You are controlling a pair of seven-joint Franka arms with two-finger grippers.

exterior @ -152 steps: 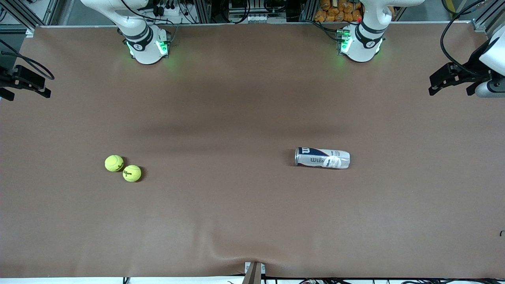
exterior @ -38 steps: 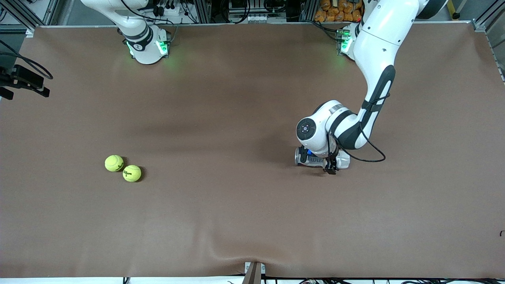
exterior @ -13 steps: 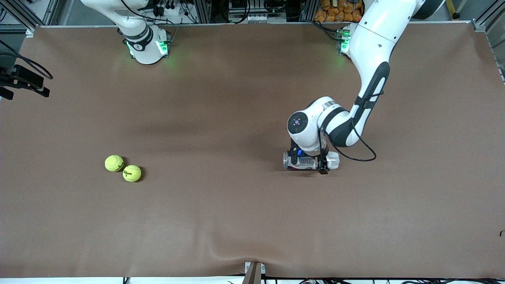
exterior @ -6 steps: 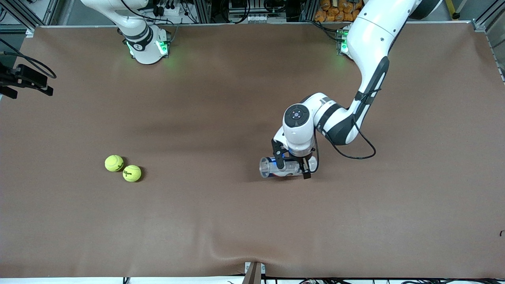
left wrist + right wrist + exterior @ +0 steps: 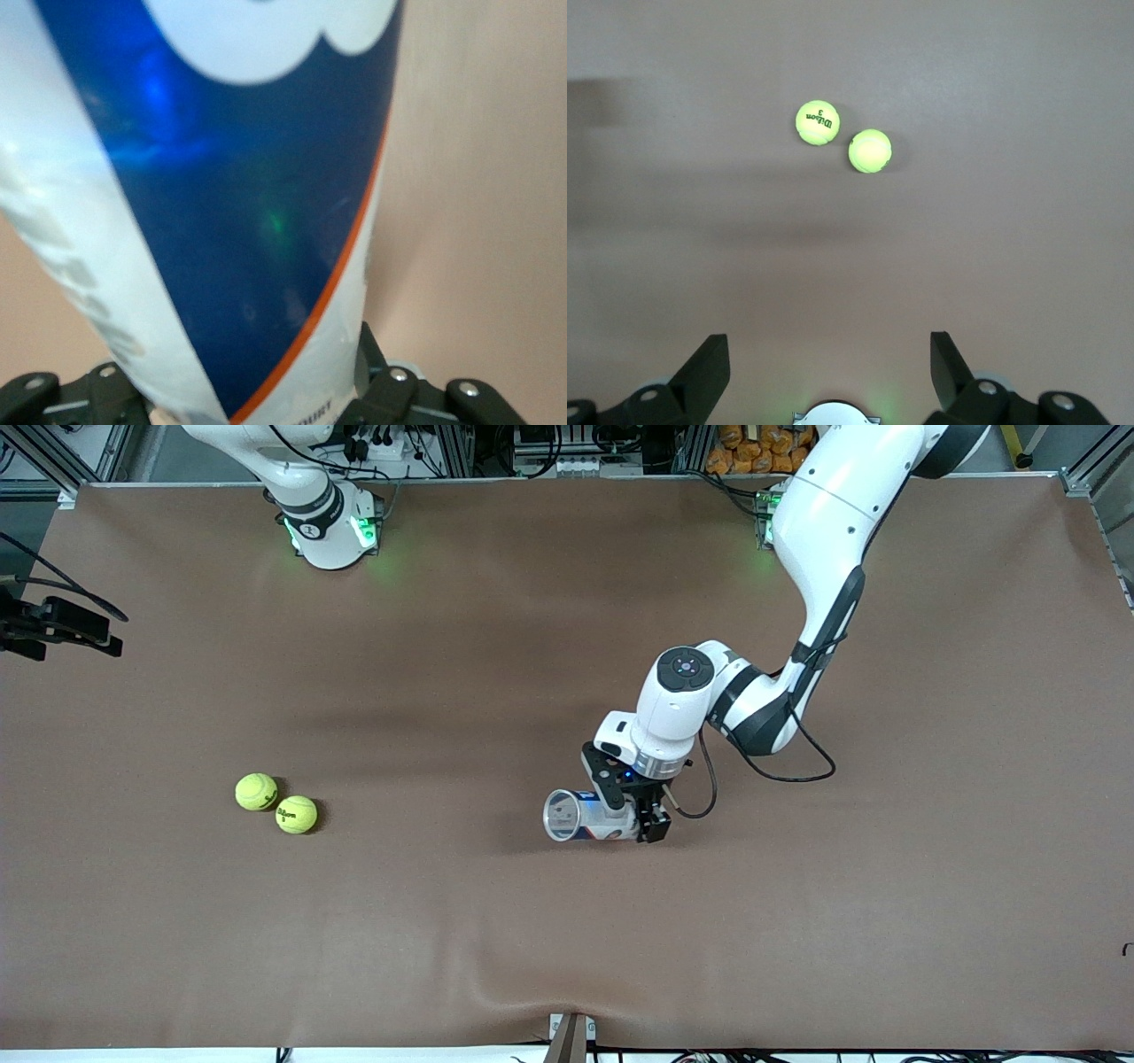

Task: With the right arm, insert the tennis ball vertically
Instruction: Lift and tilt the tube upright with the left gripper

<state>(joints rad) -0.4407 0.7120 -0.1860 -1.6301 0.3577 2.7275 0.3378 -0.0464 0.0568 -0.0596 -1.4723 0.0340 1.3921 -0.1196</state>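
Two yellow tennis balls [image 5: 257, 791] [image 5: 296, 814] lie side by side on the brown table toward the right arm's end; the right wrist view shows them too [image 5: 818, 122] [image 5: 870, 150]. My right gripper [image 5: 55, 627] hangs open and empty over the table's edge at that end, its fingers [image 5: 709, 367] spread wide. My left gripper [image 5: 631, 810] is shut on a blue and white ball can [image 5: 580, 821], held tilted just above the table's middle, its open mouth [image 5: 562, 816] turned toward the balls. The can [image 5: 221, 221] fills the left wrist view.
The brown table cover [image 5: 567, 921] is wrinkled near the front edge at its middle. Both arm bases [image 5: 330, 527] [image 5: 780, 518] stand along the edge farthest from the camera. Bare table lies between the can and the balls.
The left arm has lifted the can off the table and carried it toward the right arm's end, tipping its open mouth upward. The right gripper has shifted slightly. The balls have not moved.
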